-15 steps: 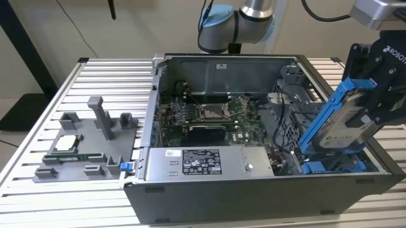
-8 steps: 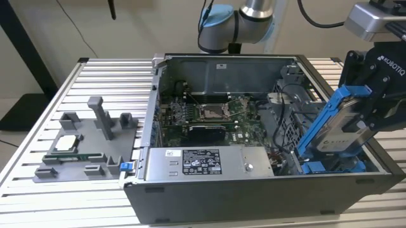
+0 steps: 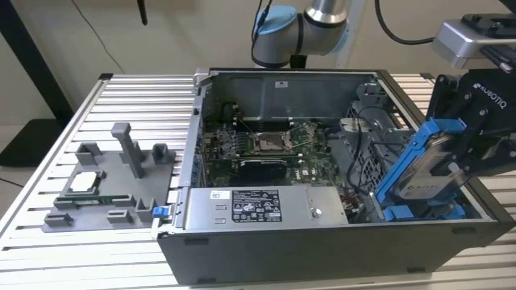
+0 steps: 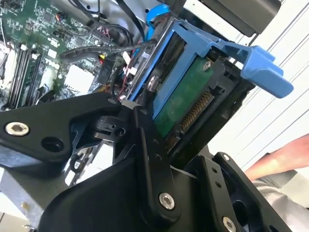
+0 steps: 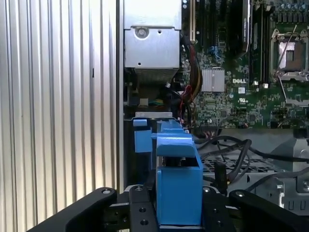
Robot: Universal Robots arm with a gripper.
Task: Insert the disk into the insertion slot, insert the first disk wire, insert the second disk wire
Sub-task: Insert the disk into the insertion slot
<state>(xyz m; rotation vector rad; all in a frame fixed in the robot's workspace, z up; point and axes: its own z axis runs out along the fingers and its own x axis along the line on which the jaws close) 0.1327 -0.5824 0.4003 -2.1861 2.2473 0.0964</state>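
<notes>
My gripper (image 3: pixel 446 171) is shut on the disk (image 3: pixel 426 164), a silver-grey drive in a bright blue carrier frame. It hangs tilted over the right end of the open computer case. Just beside and below it stands the grey perforated drive cage with the insertion slot (image 3: pixel 373 154). In the second wrist view the disk (image 4: pixel 181 104) shows its green circuit board and connector between my black fingers (image 4: pixel 150 159). The blue frame (image 5: pixel 177 181) is clamped in my gripper (image 5: pixel 176 205) in the first wrist view. Black cables (image 5: pixel 227 150) lie loose near the cage.
Another blue carrier (image 3: pixel 419 212) sits low in the case under the disk. The power supply (image 3: pixel 258 206) and motherboard (image 3: pixel 266 145) fill the rest of the case. A grey fixture plate (image 3: pixel 109 193) with parts lies to the exterior view's left. A person's arm (image 4: pixel 280 162) is close by.
</notes>
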